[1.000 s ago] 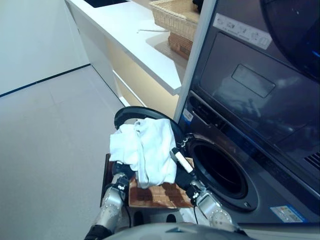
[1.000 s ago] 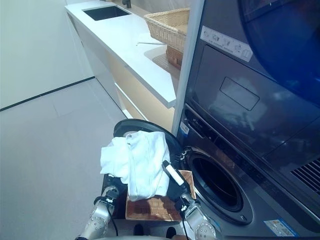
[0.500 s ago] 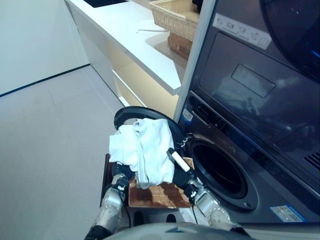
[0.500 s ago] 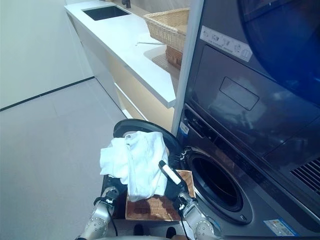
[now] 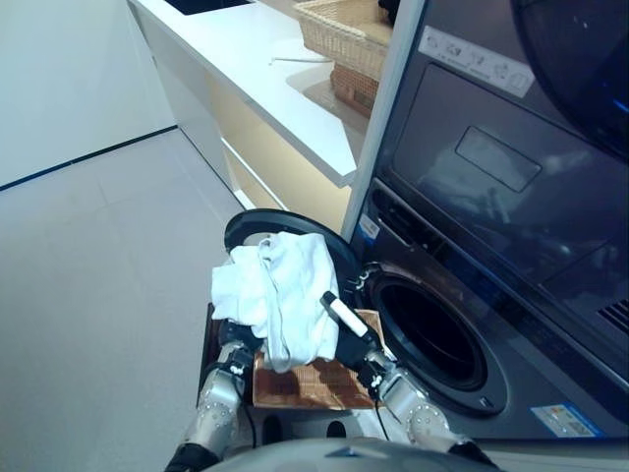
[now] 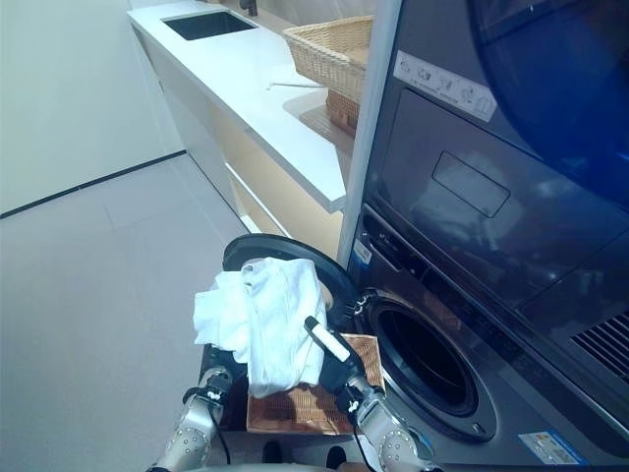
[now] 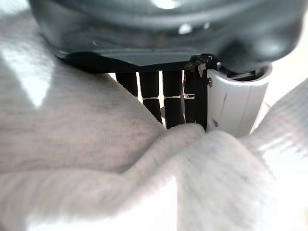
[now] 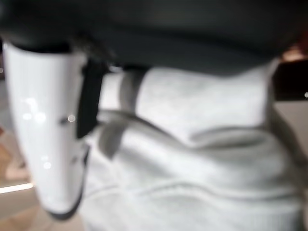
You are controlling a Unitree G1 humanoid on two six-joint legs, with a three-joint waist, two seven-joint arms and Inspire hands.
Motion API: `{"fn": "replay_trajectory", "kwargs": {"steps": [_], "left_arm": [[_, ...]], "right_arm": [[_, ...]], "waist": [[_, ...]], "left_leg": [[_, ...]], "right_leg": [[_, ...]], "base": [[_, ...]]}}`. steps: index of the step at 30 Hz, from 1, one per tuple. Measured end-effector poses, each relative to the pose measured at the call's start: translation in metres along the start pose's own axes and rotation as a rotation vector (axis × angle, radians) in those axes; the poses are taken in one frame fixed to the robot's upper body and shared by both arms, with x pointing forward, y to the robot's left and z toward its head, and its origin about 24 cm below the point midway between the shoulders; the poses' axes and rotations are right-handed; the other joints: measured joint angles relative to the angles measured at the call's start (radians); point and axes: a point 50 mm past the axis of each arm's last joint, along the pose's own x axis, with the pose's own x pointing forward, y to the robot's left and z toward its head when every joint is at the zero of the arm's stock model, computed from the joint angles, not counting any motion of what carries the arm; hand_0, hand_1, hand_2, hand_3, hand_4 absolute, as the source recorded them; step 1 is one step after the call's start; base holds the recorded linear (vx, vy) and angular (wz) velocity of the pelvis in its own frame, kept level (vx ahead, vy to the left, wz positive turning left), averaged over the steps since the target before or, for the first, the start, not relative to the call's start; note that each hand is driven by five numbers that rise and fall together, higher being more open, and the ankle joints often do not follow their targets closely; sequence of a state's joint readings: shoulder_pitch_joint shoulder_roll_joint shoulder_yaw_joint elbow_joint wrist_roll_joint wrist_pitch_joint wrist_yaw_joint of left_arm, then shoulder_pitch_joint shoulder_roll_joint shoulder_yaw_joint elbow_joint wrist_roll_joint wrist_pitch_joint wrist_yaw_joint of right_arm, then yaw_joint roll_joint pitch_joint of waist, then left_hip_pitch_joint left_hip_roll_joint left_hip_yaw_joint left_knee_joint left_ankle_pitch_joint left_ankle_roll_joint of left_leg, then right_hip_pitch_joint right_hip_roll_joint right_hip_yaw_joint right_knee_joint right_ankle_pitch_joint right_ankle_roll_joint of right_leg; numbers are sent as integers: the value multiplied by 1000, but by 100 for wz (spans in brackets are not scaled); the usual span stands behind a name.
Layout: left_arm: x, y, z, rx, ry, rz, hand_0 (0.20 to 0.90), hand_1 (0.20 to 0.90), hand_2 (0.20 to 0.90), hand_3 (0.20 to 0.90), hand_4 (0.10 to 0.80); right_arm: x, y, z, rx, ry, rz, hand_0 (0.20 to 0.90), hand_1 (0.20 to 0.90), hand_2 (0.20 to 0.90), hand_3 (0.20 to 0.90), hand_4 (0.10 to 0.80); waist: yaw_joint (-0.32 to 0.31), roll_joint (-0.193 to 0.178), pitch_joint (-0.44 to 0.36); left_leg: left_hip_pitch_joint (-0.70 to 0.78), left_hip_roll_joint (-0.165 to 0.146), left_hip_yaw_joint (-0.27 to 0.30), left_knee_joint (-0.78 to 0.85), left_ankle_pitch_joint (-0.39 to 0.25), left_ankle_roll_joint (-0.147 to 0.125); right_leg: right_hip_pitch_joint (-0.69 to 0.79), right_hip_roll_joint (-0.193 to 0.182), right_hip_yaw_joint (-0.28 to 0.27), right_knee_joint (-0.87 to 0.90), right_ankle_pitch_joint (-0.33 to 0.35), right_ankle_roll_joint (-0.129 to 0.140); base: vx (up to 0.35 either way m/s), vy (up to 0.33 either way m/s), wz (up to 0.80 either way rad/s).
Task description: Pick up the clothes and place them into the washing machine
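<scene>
A bundle of white clothes (image 5: 280,290) hangs between both hands above a brown wicker basket (image 5: 305,385) on the floor. My left hand (image 5: 236,354) grips it from below on the left; its dark fingers (image 7: 171,98) and white-covered thumb close into the cloth (image 7: 96,144). My right hand (image 5: 356,344) is open at the right side, its white-covered thumb (image 8: 43,130) pressed against the fabric (image 8: 192,168). The washing machine's round drum opening (image 5: 432,334) gapes just right of the bundle. Its dark round door (image 5: 257,222) stands open behind the clothes.
A second dark machine (image 5: 491,147) is stacked above the washer. A white counter (image 5: 256,69) runs off to the back left, with a wicker basket (image 5: 344,29) and a sink (image 6: 206,25) on it. Pale tiled floor (image 5: 88,275) spreads to the left.
The bundle and the right hand have shifted slightly to the left. The right hand's thumb has slid further left across the cloth.
</scene>
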State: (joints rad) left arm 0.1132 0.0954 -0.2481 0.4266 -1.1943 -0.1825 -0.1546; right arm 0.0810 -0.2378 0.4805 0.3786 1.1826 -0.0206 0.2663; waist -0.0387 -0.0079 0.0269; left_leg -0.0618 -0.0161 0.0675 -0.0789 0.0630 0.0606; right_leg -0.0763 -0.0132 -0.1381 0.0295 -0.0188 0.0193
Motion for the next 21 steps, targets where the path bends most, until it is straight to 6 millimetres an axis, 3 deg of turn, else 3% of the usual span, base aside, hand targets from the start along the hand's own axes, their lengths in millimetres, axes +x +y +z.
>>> {"fn": "replay_trajectory", "kwargs": {"steps": [12, 14, 15, 17, 18, 19, 21], "left_arm": [[0, 0, 1, 2, -5, 2, 200, 200, 200, 200, 300], [0, 1, 2, 1, -9, 3, 200, 200, 200, 200, 300], [0, 1, 2, 1, -10, 3, 200, 200, 200, 200, 300], [0, 1, 2, 2, -11, 3, 200, 200, 200, 200, 300], [0, 1, 2, 2, -11, 3, 200, 200, 200, 200, 300], [0, 1, 2, 2, -11, 3, 200, 200, 200, 200, 300], [0, 1, 2, 2, -11, 3, 200, 200, 200, 200, 300]], "right_arm": [[2, 3, -2, -46, 38, 20, 900, 900, 900, 900, 800], [3, 4, -2, -49, 40, 25, 755, 755, 755, 755, 696], [4, 5, -2, -50, 41, 27, 730, 730, 730, 730, 678], [4, 5, -2, -52, 44, 30, 447, 447, 447, 447, 476], [4, 5, -2, -52, 44, 30, 403, 403, 403, 403, 445], [4, 5, -2, -53, 44, 30, 222, 222, 222, 222, 316], [5, 6, -1, -56, 43, 34, 200, 200, 200, 200, 300]], "waist": [[2, 1, 0], [2, 1, -1], [2, 1, -1], [2, 2, -1], [2, 2, -1], [3, 2, -1], [3, 3, -2]], "left_leg": [[1, 0, 8, 0, 0, 0], [1, 0, 8, 0, 0, 0], [1, 0, 8, 0, 0, 0], [1, 0, 8, 0, 0, 0], [1, 0, 8, 0, 0, 0], [1, 0, 8, 0, 0, 0], [1, 0, 8, 0, 0, 0]], "right_leg": [[-1, 0, 6, 0, 1, 1], [-1, 1, 6, 0, 1, 1], [-1, 0, 6, 0, 1, 1], [-1, 0, 6, 0, 1, 1], [0, 0, 6, 0, 1, 1], [-1, 0, 6, 0, 1, 1], [-1, 1, 6, 0, 1, 1]], "base": [[0, 0, 0], [0, 0, 0], [0, 0, 0], [0, 0, 0], [0, 0, 0], [0, 0, 0], [0, 0, 0]]}}
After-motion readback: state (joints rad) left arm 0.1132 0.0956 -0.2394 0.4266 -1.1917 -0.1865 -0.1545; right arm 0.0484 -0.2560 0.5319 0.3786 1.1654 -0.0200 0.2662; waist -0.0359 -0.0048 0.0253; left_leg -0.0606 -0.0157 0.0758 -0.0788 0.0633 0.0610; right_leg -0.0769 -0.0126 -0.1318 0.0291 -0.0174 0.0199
